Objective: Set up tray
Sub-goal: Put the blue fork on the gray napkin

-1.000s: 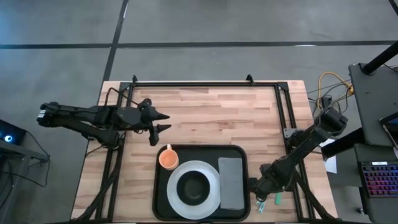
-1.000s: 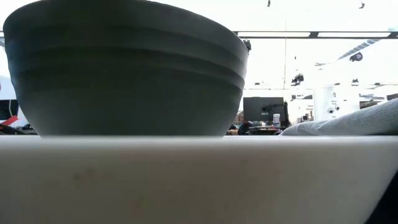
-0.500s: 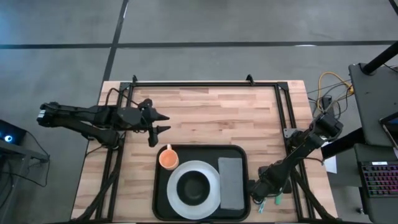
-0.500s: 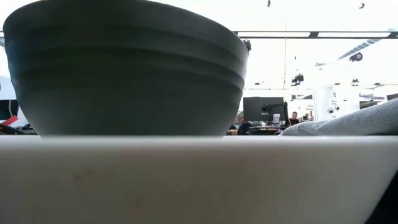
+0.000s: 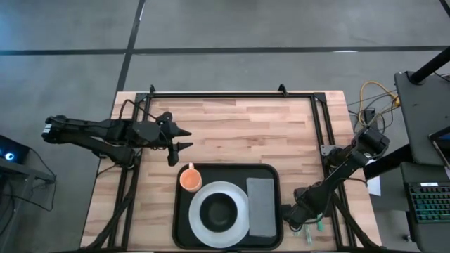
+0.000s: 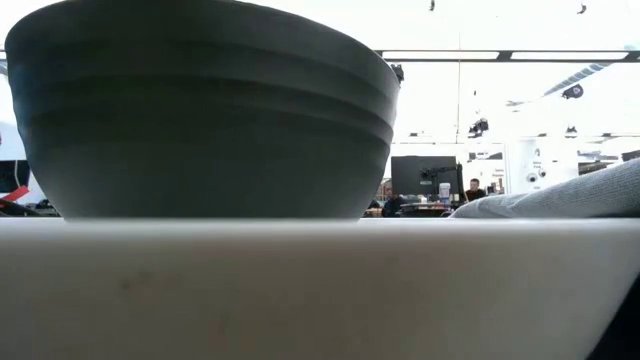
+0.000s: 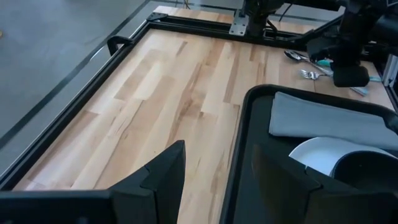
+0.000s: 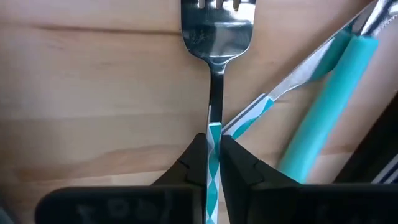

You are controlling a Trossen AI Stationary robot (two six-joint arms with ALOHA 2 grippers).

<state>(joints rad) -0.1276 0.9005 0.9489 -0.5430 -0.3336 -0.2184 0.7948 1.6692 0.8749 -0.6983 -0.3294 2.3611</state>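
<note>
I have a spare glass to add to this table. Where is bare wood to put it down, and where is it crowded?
Bare wood runs between the table's far frame rail and the tray, right of the left gripper. It is crowded right of the tray, where the right gripper pinches a fork beside other cutlery.

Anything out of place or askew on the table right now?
Nothing spilled or damaged. The tray holds the plate, bowl, napkin and orange cup. The only loose item is cutlery beside the tray, where the right tool grips the fork.
</note>
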